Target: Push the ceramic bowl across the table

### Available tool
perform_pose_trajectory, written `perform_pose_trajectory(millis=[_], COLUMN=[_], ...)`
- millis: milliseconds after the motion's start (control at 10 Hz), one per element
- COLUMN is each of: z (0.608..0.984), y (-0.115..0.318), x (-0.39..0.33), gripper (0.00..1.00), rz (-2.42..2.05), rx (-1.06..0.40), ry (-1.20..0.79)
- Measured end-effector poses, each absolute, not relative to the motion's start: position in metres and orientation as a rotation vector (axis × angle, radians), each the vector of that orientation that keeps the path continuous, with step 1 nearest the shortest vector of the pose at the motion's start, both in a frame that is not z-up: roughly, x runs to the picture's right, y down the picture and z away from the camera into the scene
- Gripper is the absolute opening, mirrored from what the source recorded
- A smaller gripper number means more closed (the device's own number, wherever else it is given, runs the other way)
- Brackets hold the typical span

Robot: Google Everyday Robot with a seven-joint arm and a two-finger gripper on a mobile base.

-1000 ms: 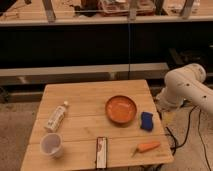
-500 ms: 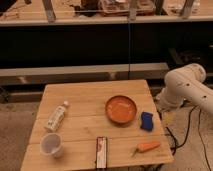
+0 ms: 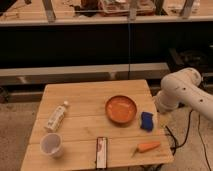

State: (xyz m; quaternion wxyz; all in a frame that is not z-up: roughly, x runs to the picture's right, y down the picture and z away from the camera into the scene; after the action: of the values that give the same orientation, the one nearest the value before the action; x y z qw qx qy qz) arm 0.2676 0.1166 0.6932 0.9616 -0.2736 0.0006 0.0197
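Wood-slat table [image 3: 85,95], left to right. Translucent cup [image 3: 51,145] stands at the front-left corner. A white bottle [image 3: 57,116] lies on its side just behind it. A dark flat packet [image 3: 102,151] sits at the front edge near the middle. All three are well apart from the bowl.

Ceramic bowl [image 3: 121,109] sits upright, right of centre, with bare table to its left and behind it. A blue sponge [image 3: 147,121] is just beside its right rim; I can't tell if they touch. An orange carrot-shaped thing [image 3: 148,147] lies further forward.

Handling, my read: it's stiff and fairly heavy for a dish, with a glazed underside that should slide on wood, though the slat gaps may catch its foot. Fragile — a hard knock could chip it and a drop off the edge would break it. No grasp needed. Press low on the outer wall, below the rim and in line with its centre, so it neither spins nor tips. The sponge partly blocks the right side, so the right-rear wall looks like the cleaner contact spot.

White arm [image 3: 180,92] is folded up off the table's right edge, elbow high, about level with the bowl and touching nothing on the table. The gripper is somewhere off that right side with it — I can't pick it out behind the arm's bulk. Its jaws are spread wide, and every item lies free, so it holds none of them.
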Motion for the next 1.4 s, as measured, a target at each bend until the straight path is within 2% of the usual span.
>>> perform_pose_trajectory(millis=[100, 200, 400, 700, 1000, 1300, 1400], z=[0.694, 0.697, 0.700, 0.705, 0.712, 0.718, 0.720], y=[0.117, 0.121, 0.123, 0.127, 0.133, 0.138, 0.140], x=[0.268, 0.266, 0.260, 0.259, 0.257, 0.256, 0.255], gripper=[0.77, 0.65, 0.53, 0.51, 0.32, 0.29, 0.21], rz=[0.038, 0.032, 0.032, 0.032, 0.038, 0.041, 0.037], rx=[-0.553, -0.553, -0.553, -0.550, -0.553, -0.556, -0.558], ry=[-0.002, -0.006, -0.012, -0.013, -0.027, -0.037, -0.042])
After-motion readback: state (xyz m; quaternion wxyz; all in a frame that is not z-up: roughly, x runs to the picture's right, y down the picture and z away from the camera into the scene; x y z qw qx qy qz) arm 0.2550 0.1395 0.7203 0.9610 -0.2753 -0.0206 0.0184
